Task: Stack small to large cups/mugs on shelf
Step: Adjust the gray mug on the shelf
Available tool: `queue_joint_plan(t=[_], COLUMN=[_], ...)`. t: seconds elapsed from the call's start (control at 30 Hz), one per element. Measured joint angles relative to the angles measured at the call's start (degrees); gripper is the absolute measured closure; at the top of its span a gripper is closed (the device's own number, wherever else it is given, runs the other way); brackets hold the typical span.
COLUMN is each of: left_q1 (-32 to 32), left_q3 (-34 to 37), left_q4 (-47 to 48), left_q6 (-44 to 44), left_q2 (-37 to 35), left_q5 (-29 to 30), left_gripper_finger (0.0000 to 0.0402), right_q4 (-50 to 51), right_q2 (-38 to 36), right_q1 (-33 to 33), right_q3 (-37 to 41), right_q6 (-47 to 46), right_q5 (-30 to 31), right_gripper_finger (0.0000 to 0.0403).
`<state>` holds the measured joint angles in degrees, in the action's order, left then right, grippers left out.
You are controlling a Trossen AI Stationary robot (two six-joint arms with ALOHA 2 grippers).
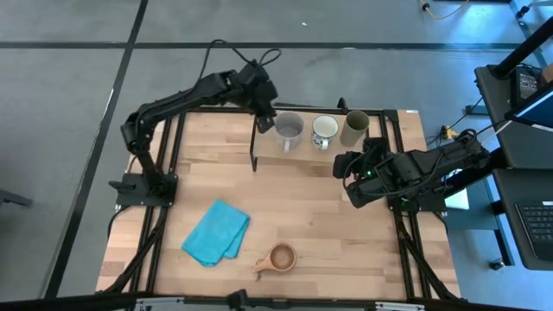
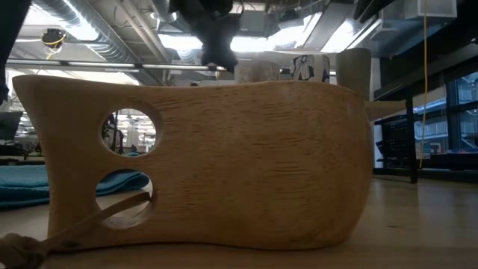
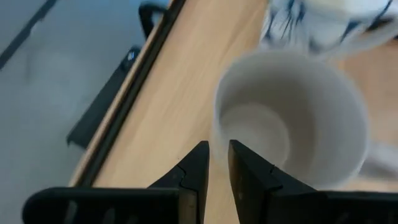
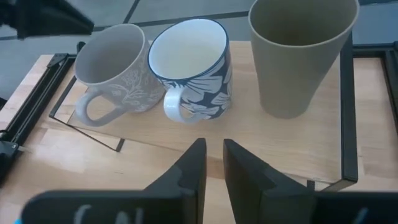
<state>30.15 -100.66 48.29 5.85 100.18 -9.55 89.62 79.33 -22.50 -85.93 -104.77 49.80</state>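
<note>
Left arm: reaches from its base at the table's 9 o'clock edge up to the shelf at 12 o'clock. The left gripper [image 1: 264, 121] hangs just beside the grey mug's rim, at that mug's 9 o'clock. Its fingers [image 3: 198, 171] stand with only a narrow gap between them and hold nothing.

Blue folded cloth [image 1: 216, 231]: lies flat on the light wooden tabletop [image 1: 320, 216], at about 7 o'clock.

Small brown wooden cup with stub handle [image 1: 280, 257]: stands on the tabletop at 6 o'clock, just beside the cloth, well apart from the shelf. In the low view it fills most of the picture.

Low rack with a light wooden top board on thin black legs [image 1: 268, 147]: sits at the table's 12 o'clock edge. On it, in a row: pale grey patterned mug [image 4: 115, 68], then dark-blue-and-white leaf-patterned mug [image 4: 199, 68], touching or nearly so, then the taller olive-green handleless tumbler [image 4: 301, 56], just beside. All three stand upright, mouths up.

Right arm: comes in from 3 o'clock. The right gripper [image 1: 348, 183] hovers over the tabletop at the shelf's 5 o'clock, pointing toward the mugs. Its fingers [image 4: 193, 165] are close together, a slim gap showing, nothing between them.
</note>
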Motion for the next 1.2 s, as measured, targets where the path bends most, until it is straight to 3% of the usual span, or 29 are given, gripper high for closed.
queue_joint_plan(t=[0.27,0.4,0.5,1.2], left_q1=[2.3,2.1,1.3,-0.8], left_q3=[18.7,24.8,27.6,29.0], left_q4=[-9.3,-12.5,-16.5,-23.5], left_q6=[-3.9,-4.2,-5.0,-6.8], left_q2=[-12.5,-14.1,-14.0,-8.6], left_q5=[1.5,-2.8,-2.5,-8.0], left_gripper_finger=[0.0347,0.0347,0.0347,0.0347], right_q4=[0.1,0.1,0.1,-0.2], right_q2=[0.0,0.0,0.0,0.0], right_q1=[0.0,0.0,0.0,0.0], right_q3=[0.0,0.0,0.0,0.0], right_q6=[0.1,0.2,0.2,0.0], right_q5=[0.0,0.0,0.0,-0.6], right_gripper_finger=[0.0347,0.0347,0.0347,0.0347])
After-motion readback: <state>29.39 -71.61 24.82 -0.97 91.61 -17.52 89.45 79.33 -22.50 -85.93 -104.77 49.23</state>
